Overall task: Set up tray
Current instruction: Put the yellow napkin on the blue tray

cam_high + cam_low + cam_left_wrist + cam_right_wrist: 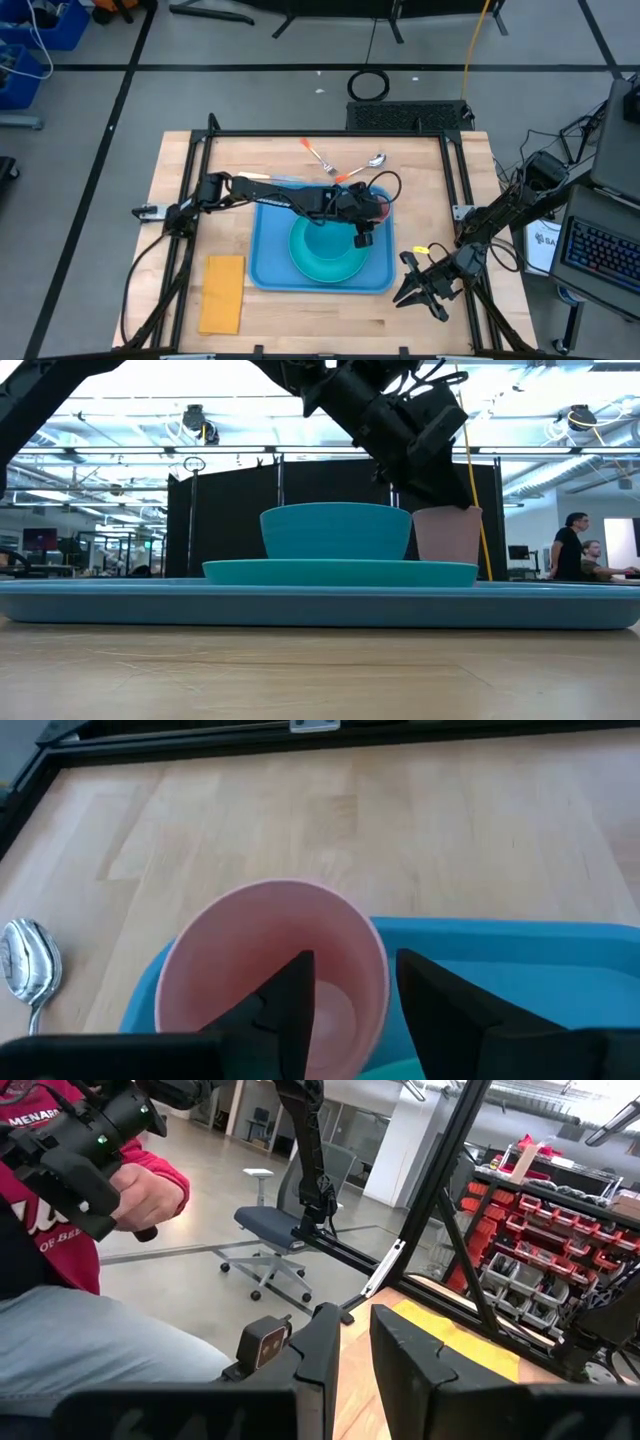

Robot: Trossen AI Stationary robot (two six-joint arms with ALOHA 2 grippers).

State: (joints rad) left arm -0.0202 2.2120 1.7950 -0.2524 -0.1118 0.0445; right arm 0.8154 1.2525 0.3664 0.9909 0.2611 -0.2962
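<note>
Tray (270,268) at table centre, carrying teal plate (345,268) and bowl (320,240). Left gripper (362,232) at tray's 2 o'clock corner, fingers (290,1010) parted around rim of pink cup (270,975). Move clear, now that cup sits flat beside plate. Right gripper (425,288) idle at 4 o'clock, fingers narrow, empty.

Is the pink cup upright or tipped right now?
Upright. The pink plastic cup stands mouth-up on the light-blue plastic tray; the left gripper has one finger inside its rim, one outside.
</note>
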